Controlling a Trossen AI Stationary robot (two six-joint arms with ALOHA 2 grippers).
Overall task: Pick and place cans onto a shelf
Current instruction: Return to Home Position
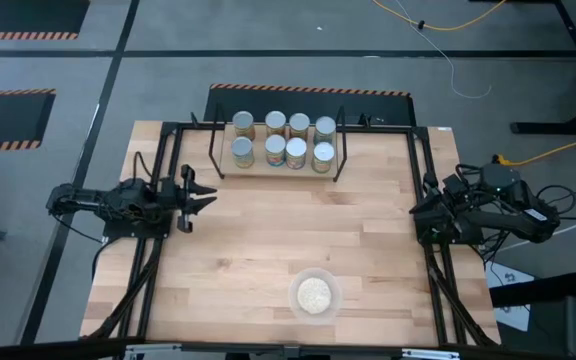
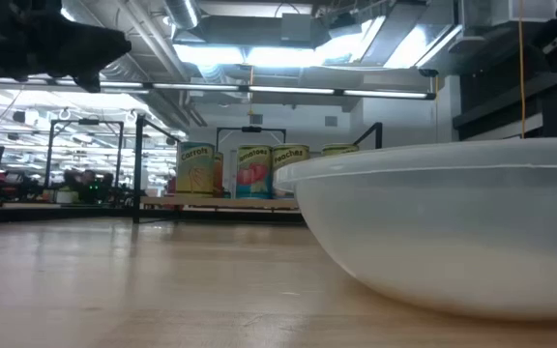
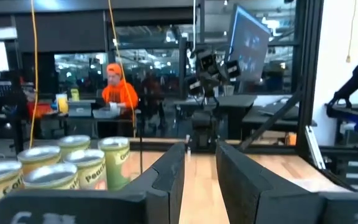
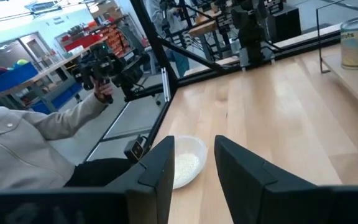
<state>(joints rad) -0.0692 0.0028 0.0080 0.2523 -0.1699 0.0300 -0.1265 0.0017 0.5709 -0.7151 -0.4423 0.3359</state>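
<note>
Eight cans (image 1: 283, 140) stand on the shelf (image 1: 278, 169). Left gripper (image 1: 202, 196) and right gripper (image 1: 420, 213) flank the table (image 1: 268, 240), fingers spread. A bowl (image 1: 314, 295) sits opposite the shelf.

Shiny metal-topped cans (image 1: 284, 139), pale wood shelf (image 1: 278, 167), translucent plastic bowl (image 1: 315, 294).

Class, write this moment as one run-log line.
cans: eight on shelf | left fingers: open, empty, left side | right fingers: open, empty, right side | bowl: front
</note>
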